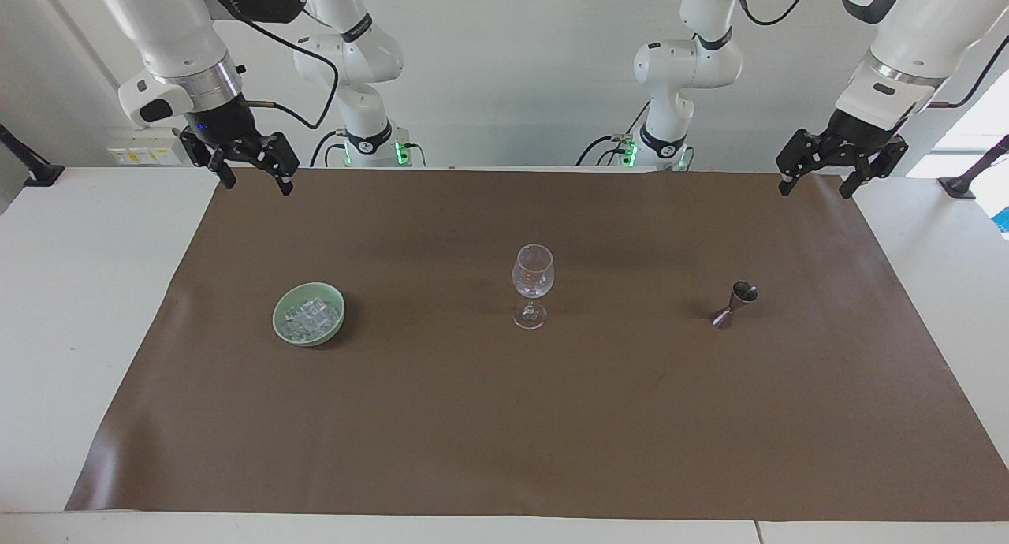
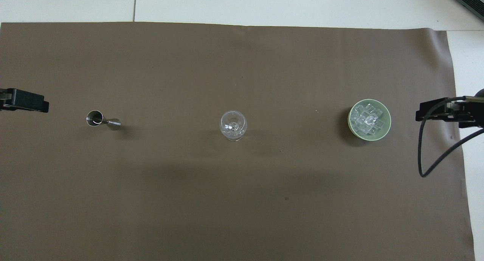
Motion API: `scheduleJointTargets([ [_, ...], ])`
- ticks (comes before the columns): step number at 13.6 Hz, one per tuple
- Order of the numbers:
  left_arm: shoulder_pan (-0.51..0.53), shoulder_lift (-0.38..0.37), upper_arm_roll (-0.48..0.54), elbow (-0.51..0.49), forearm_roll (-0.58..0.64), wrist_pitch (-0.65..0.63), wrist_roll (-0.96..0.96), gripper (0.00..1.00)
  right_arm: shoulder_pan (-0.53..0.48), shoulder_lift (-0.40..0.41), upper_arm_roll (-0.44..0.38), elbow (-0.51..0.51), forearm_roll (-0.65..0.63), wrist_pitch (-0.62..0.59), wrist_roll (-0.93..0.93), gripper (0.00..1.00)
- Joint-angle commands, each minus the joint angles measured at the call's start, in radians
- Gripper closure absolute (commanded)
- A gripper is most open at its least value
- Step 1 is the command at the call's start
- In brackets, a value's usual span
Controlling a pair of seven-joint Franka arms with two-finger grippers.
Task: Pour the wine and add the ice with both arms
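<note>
A brown mat (image 1: 504, 418) covers the white table (image 1: 71, 307) under a plain white wall. I count one wine glass (image 1: 533, 285) upright at the centre of the frame, one metal measuring cup (image 1: 735, 303) toward the right of the facing view, and one green bowl (image 1: 309, 314) at centre left holding the ice (image 1: 310, 317), a heap I cannot count cube by cube. The glass looks empty.

The left gripper (image 1: 820, 183) hangs at upper right over the mat's edge, jaws wide, holding nothing. The right gripper (image 1: 254, 180) hangs at upper left, also wide and empty.

I judge that no step is begun. Next, the left gripper must descend onto the measuring cup's narrow waist and grasp it without tipping it.
</note>
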Motion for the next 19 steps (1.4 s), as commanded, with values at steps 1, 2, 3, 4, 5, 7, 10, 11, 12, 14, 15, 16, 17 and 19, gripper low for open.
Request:
scheduleJointTargets([
  [1,-0.007,-0.028,-0.001,-0.036,0.002,0.017,-0.006,0.00,-0.010,-0.016,0.008,-0.014,-0.005,0.000,-0.020,0.00],
  [2,-0.006,-0.029,-0.001,-0.038,0.002,0.017,-0.005,0.00,-0.010,-0.016,0.008,-0.015,-0.005,0.000,-0.020,0.00],
  [3,-0.004,-0.029,-0.001,-0.041,0.000,0.020,-0.003,0.00,-0.010,-0.016,0.010,-0.015,-0.005,0.000,-0.020,0.00],
  [4,-0.004,-0.029,-0.001,-0.041,0.000,0.020,-0.004,0.00,-0.010,-0.016,0.008,-0.015,-0.005,0.000,-0.020,0.00],
  [5,-0.004,-0.029,-0.001,-0.042,0.000,0.020,-0.004,0.00,-0.010,-0.016,0.008,-0.015,-0.005,0.000,-0.020,0.00],
  [7,-0.004,-0.037,-0.001,-0.056,0.002,0.025,-0.004,0.00,-0.010,-0.016,0.008,-0.014,-0.005,0.000,-0.020,0.00],
  [10,-0.007,-0.037,-0.001,-0.058,0.000,0.030,-0.006,0.00,-0.010,-0.016,0.008,-0.014,-0.005,0.000,-0.020,0.00],
  [11,-0.004,-0.038,-0.001,-0.058,0.002,0.031,-0.005,0.00,-0.010,-0.016,0.008,-0.015,-0.005,0.000,-0.020,0.00],
  [12,0.002,-0.040,-0.001,-0.065,0.002,0.033,0.002,0.00,-0.010,-0.016,0.008,-0.015,-0.005,0.000,-0.020,0.00],
  [14,0.005,-0.054,-0.001,-0.093,0.002,0.046,0.002,0.00,-0.010,-0.016,0.008,-0.014,-0.005,0.000,-0.020,0.00],
  [15,0.004,-0.057,-0.001,-0.107,0.002,0.069,0.000,0.00,-0.010,-0.016,0.008,-0.014,-0.005,0.000,-0.020,0.00],
  [16,0.004,-0.058,-0.001,-0.110,0.002,0.082,-0.001,0.00,-0.010,-0.016,0.008,-0.014,-0.005,0.000,-0.020,0.00],
  [17,0.004,-0.058,-0.001,-0.110,0.002,0.083,-0.003,0.00,-0.010,-0.016,0.008,-0.015,-0.005,0.000,-0.020,0.00],
  [19,0.004,-0.058,-0.001,-0.108,0.002,0.083,-0.004,0.00,-0.010,-0.016,0.008,-0.014,-0.005,0.000,-0.020,0.00],
])
